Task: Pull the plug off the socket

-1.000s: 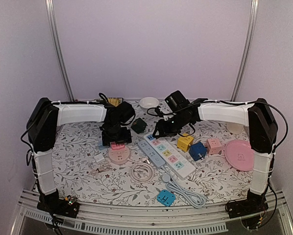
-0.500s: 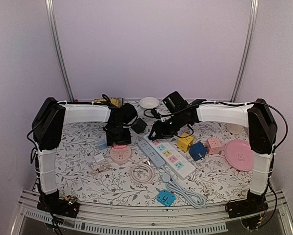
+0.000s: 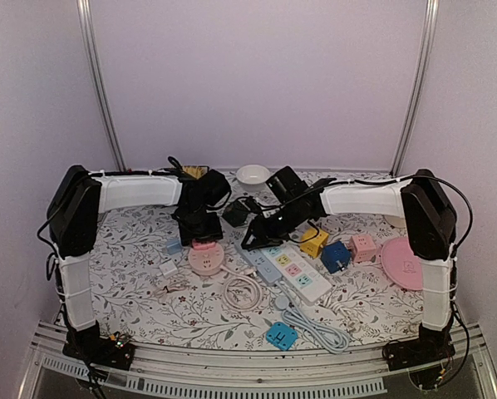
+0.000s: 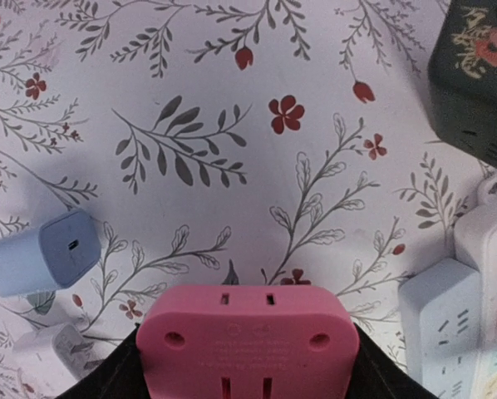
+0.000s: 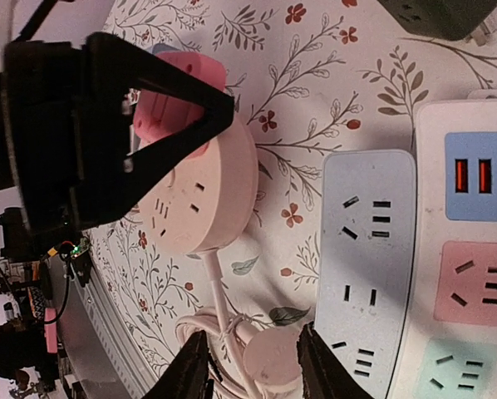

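Observation:
A pink plug [image 3: 201, 246] stands in the far edge of a round pink socket [image 3: 204, 261]. My left gripper [image 3: 199, 235] is shut on the plug from above. In the left wrist view the plug [image 4: 244, 332] fills the gap between my black fingers [image 4: 115, 381]. In the right wrist view the plug [image 5: 178, 87] sits on the socket [image 5: 207, 191] under the left gripper. My right gripper [image 5: 250, 366] is open and empty. It hovers just right of the socket, over its pink cord end [image 5: 269, 359], and also shows in the top view [image 3: 251, 241].
A white power strip [image 3: 283, 264] with coloured outlets lies right of the socket. A dark green cube [image 3: 235, 213], a light blue charger [image 4: 41, 253], a coiled pink cord [image 3: 242, 292], yellow, blue and pink cubes and a pink plate [image 3: 405, 263] lie around.
My right arm has swung left and down, from over the power strip's far end to beside the pink socket. My left gripper stays on the pink plug.

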You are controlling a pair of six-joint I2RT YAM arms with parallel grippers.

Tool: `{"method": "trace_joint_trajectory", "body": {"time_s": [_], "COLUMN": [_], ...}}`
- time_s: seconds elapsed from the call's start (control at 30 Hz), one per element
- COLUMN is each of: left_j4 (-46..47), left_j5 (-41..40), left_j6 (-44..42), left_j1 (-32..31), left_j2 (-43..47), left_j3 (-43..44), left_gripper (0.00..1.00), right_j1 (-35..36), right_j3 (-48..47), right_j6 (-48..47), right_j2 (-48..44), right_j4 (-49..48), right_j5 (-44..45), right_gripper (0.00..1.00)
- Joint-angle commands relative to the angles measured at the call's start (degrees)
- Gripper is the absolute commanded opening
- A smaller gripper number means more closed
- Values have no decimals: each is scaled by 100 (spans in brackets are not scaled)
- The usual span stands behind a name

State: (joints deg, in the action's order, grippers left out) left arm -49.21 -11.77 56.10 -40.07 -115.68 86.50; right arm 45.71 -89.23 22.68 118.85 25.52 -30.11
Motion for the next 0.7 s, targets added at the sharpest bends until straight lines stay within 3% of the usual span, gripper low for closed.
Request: {"method": "trace_joint_trajectory", "body": {"time_s": [0.0,0.2,0.43,0.67], "left_j4": [307,641,1015,1318], "left_j5": [263,438,667,816], "left_j6": [592,718,775,777], "left_j1": [27,20,-18,-33], "left_j2": [722,1019,1166,1292], "left_j3": [-195,-533,-776,-932], "left_gripper": [17,17,17,17], "right_j1": [29,57,82,103], "right_j3": [-273,-321,-194,-219], "right_j6": [203,340,448,495], "right_j2": [244,415,442,608], "right_j4": [-331,-523,-816,-889], "right_j5": [-423,-724,-958,-1091], "right_gripper": [37,38,61,62]}}
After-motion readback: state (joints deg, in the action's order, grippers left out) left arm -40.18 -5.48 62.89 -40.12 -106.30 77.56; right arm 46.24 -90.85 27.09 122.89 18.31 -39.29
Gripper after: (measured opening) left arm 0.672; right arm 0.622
